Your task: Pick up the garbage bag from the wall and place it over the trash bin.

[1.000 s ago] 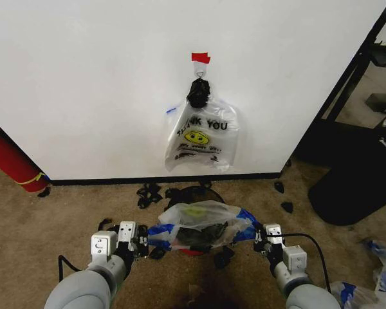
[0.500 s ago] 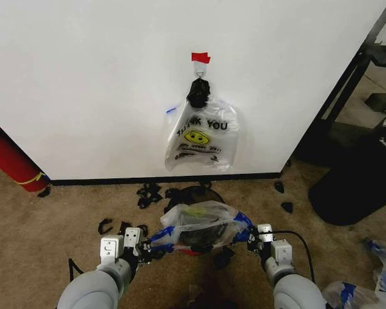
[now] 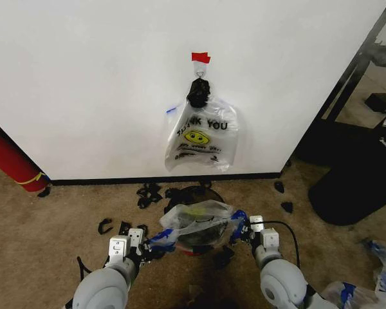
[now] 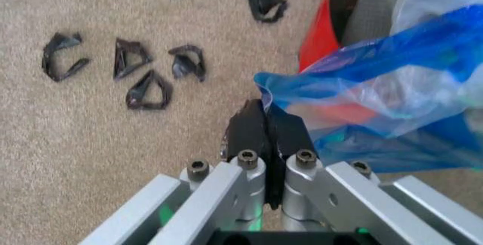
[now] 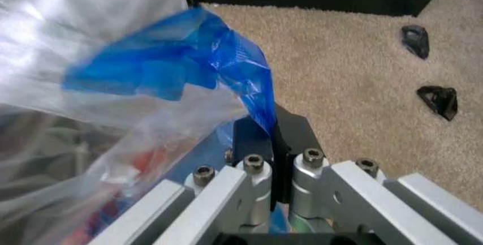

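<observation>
Garbage bag stretched between both grippers, low over the trash bin on tan carpet.

White wall (image 3: 83,77), black baseboard, red tape (image 3: 201,57); clear bag (image 3: 201,138) hanging there reads "THANK YOU". Left gripper (image 4: 266,125) clamped shut on blue edge of garbage bag (image 3: 198,223); trash bin (image 3: 192,238) beneath it; right gripper (image 5: 268,134) pinched tight on the opposite edge. Both grippers sit closer together than a second ago, so the bag bunches narrower.

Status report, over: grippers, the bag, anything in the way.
Left gripper and right gripper shut on garbage bag edges. Bag spread over trash bin, below the wall. Black scraps on carpet; nothing blocking.
</observation>
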Robot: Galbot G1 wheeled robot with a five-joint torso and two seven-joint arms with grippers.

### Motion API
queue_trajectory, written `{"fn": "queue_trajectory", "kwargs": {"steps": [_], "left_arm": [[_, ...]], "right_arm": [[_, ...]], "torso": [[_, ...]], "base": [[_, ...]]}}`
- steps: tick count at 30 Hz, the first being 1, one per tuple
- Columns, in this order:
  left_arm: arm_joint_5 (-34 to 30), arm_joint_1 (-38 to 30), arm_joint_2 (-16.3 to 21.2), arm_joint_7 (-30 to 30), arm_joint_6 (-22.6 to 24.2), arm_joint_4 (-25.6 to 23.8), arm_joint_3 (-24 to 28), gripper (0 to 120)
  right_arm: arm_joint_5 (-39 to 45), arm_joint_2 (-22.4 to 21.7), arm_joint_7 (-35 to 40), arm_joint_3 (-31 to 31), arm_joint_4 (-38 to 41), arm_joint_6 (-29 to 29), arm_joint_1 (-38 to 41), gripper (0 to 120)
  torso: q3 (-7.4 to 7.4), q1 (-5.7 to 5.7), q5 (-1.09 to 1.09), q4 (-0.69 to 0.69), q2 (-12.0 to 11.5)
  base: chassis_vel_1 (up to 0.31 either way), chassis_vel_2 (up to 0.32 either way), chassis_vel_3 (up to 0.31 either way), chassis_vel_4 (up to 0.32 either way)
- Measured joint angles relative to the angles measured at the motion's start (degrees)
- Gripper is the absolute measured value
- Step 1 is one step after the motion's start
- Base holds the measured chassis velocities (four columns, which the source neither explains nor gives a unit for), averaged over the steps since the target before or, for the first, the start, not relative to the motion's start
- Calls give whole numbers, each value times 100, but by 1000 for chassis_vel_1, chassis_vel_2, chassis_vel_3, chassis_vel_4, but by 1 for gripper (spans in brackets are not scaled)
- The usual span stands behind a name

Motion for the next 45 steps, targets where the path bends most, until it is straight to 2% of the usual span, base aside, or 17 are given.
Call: {"fn": "queue_trajectory", "kwargs": {"steps": [8, 18, 23, 24, 31, 32, 37, 38, 39, 42, 45], "left_arm": [[368, 35, -156, 11, 13, 104, 192, 0], [582, 123, -152, 71, -94, 67, 123, 1], [673, 355, -82, 101, -106, -528, -95, 21], [673, 355, -82, 101, -106, -528, -95, 21], [923, 1198, 32, 146, -9, -1301, -381, 49], [923, 1198, 32, 146, -9, -1301, -381, 49], [1016, 1710, -45, 148, 10, -1432, -739, 71], [985, 1754, -55, 145, 10, -1432, -819, 76], [985, 1754, -55, 145, 10, -1432, -819, 76], [964, 1820, -82, 238, -163, -1432, -1093, 89], [975, 1631, -101, 577, -683, -1432, -1265, 98]], "right_arm": [[-341, 139, -22, -69, -228, 170, 68, 0], [-588, 86, -67, -2, -155, 366, -84, 0], [-668, -71, -72, 166, 253, 620, -417, 20], [-668, -71, -72, 166, 253, 620, -417, 20], [-1160, -398, -271, 541, 954, 986, -1274, 48], [-1160, -398, -271, 541, 954, 986, -1274, 48], [-1823, -414, -609, 850, 1282, 1522, -2176, 70], [-1937, -403, -740, 924, 1292, 1683, -2320, 73], [-1937, -403, -740, 924, 1292, 1683, -2320, 73], [-2066, -307, -1209, 1177, 1308, 2391, -2615, 87], [-2094, -108, -1655, 1476, 1212, 3300, -2692, 97]], "torso": [[0, 0, 0, 0, 0], [0, 0, 0, 0, 0], [0, 0, 1, 0, 0], [0, 0, 1, 0, 0], [-1, -1, 0, 1, 2], [-1, -1, 0, 1, 2], [-1, -1, 1, 0, 1], [-1, -1, 1, 0, 2], [-1, -1, 1, 0, 2], [-1, -1, 1, 0, 2], [-1, -1, 0, 1, 2]], "base": [[0, 0, 0, 0], [0, 0, 0, 0], [0, 0, 0, 0], [0, 0, 0, 0], [0, 0, 0, 0], [0, 0, 0, 0], [0, 0, 0, 0], [0, 0, 0, 0], [0, 0, 0, 0], [0, 0, 0, 0], [0, 0, 0, 0]]}}
